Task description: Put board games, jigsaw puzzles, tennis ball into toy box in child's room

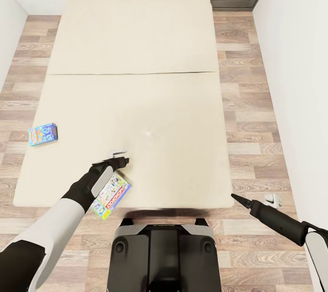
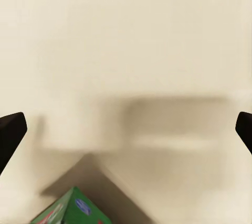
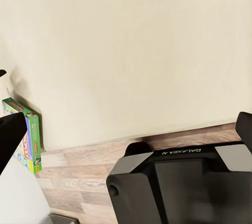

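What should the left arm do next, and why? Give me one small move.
Probably lower the left gripper and draw it back a little toward the Monopoly box. The head view shows the gripper hovering just past the box's far end, over bare mattress. The left wrist view shows the fingers spread wide with only the box's green corner at the frame edge.

Beige bed (image 1: 136, 55); blue game box (image 1: 43, 134) nr left edge; Monopoly box (image 1: 112, 194) at foot edge.

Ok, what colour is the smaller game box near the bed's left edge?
Blue smaller game box, with colourful print; clearest in the head view.
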Motion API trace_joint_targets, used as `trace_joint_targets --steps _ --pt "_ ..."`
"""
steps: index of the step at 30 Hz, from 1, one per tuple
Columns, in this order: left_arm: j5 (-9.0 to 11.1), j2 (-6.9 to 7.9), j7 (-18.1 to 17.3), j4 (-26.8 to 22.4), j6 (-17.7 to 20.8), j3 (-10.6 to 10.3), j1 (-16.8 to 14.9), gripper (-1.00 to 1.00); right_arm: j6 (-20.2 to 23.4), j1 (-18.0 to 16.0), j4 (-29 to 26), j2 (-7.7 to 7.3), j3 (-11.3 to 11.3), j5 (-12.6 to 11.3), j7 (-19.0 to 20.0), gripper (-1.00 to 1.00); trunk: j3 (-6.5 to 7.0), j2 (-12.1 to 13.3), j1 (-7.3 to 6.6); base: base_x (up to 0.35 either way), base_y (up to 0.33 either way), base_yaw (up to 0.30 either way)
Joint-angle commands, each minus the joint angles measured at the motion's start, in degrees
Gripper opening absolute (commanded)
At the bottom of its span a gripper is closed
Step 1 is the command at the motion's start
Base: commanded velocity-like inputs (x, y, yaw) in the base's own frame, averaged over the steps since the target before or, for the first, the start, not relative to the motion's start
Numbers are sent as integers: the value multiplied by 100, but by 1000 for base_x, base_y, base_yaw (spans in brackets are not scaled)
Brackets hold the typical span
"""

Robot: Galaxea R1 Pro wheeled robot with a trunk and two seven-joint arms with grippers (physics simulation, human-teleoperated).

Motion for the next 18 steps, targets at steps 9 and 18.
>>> trace_joint_targets --steps 9,18 --pt "60 15 56 -10 6 -25 -3 100 33 3 -3 1 -9 13 27 100 -6 -9 3 0 0 0" --pt "60 17 56 -10 5 -27 -3 100 33 13 -3 1 -12 13 27 100 -6 -9 3 0 0 0"
